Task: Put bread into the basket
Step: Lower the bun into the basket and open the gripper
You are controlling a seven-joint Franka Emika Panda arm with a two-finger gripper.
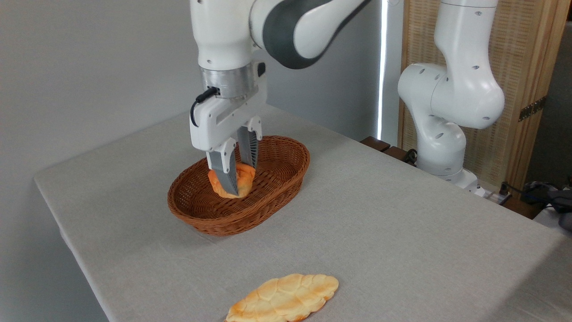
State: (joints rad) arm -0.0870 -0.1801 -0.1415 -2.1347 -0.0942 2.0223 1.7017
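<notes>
toward the table's [380, 223] left edge sits the oval brown woven wicker basket [277, 188], shallow with sloping sides, and over its middle the white two-finger gripper [237, 176] points straight down, its jaws closed on the small chunky orange muffin-like bun [243, 179] with ridged sides. the bun is inside the basket's rim, low over the woven floor, though whether it touches the floor cannot be told. right of that, at the table's near edge and well apart from the basket, lies a long flat pale-golden loaf [283, 298] with a crackled top.
</notes>
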